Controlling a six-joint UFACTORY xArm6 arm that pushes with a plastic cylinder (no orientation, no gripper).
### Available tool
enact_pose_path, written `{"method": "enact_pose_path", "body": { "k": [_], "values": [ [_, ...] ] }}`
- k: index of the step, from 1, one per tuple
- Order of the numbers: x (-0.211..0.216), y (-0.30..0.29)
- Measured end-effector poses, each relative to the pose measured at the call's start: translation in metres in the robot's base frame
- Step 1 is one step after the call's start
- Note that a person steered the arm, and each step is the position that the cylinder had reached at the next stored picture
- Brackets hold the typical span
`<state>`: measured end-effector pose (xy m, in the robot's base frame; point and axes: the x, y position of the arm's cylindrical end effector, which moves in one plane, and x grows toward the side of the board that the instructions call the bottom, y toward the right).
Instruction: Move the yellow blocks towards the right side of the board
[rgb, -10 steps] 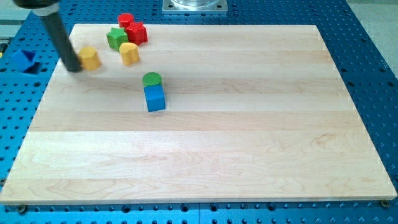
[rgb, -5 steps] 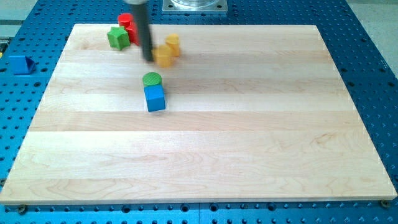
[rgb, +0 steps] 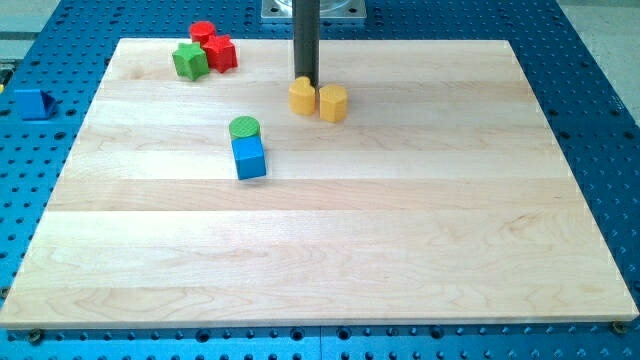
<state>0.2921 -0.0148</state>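
Two yellow blocks lie side by side near the board's top middle: one (rgb: 302, 97) on the left and one (rgb: 333, 103) on the right, close together or touching. My tip (rgb: 305, 80) stands just above the left yellow block, at its upper edge, touching or nearly touching it. The dark rod rises straight up out of the view's top.
A green cylinder (rgb: 244, 127) sits against a blue cube (rgb: 249, 158) left of centre. A green block (rgb: 189, 60), a red cylinder (rgb: 203, 32) and a red block (rgb: 221, 52) cluster at the top left. A blue block (rgb: 32, 102) lies off the wooden board (rgb: 400, 230) at left.
My tip has swept from the board's left to the top middle. Both yellow blocks have been pushed rightward and now sit right of the green cylinder and blue cube.
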Motion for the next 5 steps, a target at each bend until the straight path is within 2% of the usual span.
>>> {"method": "enact_pose_path", "body": {
  "k": [2,3,4,5],
  "values": [
    [-0.042,-0.233],
    [-0.083,-0.268],
    [-0.101,-0.261],
    [-0.031,-0.235]
  ]
}}
